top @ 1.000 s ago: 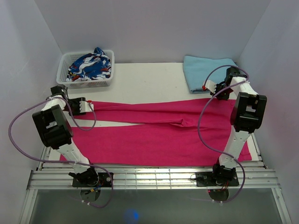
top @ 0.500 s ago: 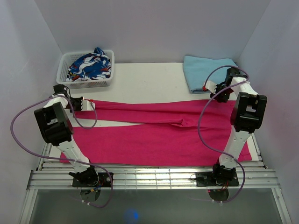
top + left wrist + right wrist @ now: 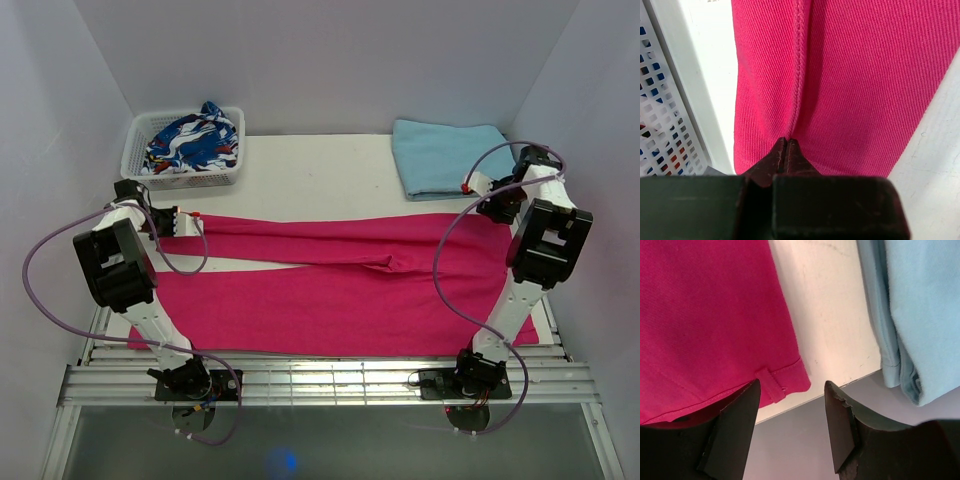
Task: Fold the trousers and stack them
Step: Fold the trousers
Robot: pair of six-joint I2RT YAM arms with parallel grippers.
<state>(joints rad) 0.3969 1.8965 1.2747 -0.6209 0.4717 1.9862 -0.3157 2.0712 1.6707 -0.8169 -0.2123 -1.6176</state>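
The magenta trousers (image 3: 330,290) lie flat across the table, legs pointing left and waist to the right. My left gripper (image 3: 190,222) is at the end of the far leg. In the left wrist view its jaws (image 3: 786,141) are shut, pinching the pink fabric (image 3: 850,75) along a seam near the hem. My right gripper (image 3: 472,188) hovers by the far right corner of the waist. In the right wrist view it stands open (image 3: 791,385), with the waist corner and its belt loop (image 3: 772,385) just beyond the fingertips and untouched.
A white basket (image 3: 130,165) holding a blue-white-red patterned garment (image 3: 195,135) stands at the back left, close to my left gripper. A folded light blue cloth (image 3: 440,155) lies at the back right beside my right gripper. Walls close in on both sides.
My left gripper has shut on the end of the far leg. My right gripper has opened, let go of the waist corner and drawn back to the right.
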